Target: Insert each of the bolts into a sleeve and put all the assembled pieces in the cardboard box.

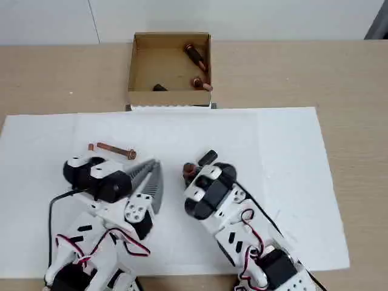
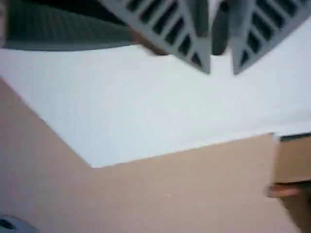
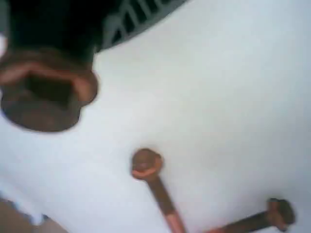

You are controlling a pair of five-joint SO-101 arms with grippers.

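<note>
**Overhead layout, largest item first.** Table (image 1: 339,73). White sheet (image 1: 285,151), its 12 o'clock edge just beside the near wall of the cardboard box (image 1: 170,97). A broad stretch of sheet lies between that edge and both grippers. Assembled pieces (image 1: 196,54) rest against the box's 3 o'clock wall. Left gripper (image 1: 156,165): fingers a narrow gap apart, nothing between them. Right gripper (image 1: 195,167), at its 3 o'clock, is clamped on a brown hex-headed piece (image 3: 46,94) (bolt or sleeve, cannot tell). A loose bolt (image 1: 115,150) lies at 10 o'clock of the left gripper.
</note>
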